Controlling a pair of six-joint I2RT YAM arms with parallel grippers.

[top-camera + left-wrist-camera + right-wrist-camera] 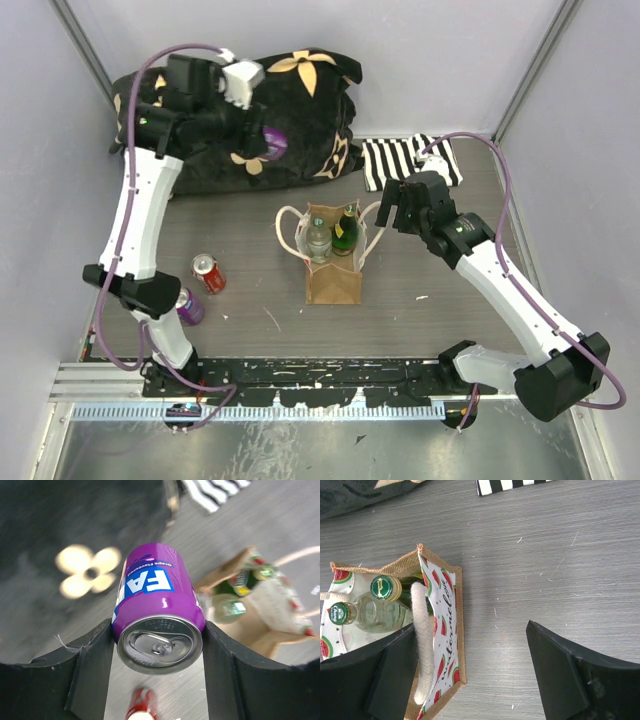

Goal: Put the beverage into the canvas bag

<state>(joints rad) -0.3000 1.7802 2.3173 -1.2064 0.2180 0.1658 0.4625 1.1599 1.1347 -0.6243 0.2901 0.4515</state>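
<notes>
Grey table [250, 215], left tool [157, 630] clamping purple can [155, 590], right tool [470, 630] open beside canvas bag [442, 605].

The purple can [157, 605] carries large white letters "FA" on a blue patch (the rest of the word curves out of sight), with small print "Grape Flavoured" beside them. Its lid has embossed words, the lower reading "LITTER". The canvas bag [442, 625] has cursive "watermelon" on its outer side. Inside, a green bottle cap [384, 587] bears a gold "P"; the 2nd cap [340, 612] reads "chang".
</notes>
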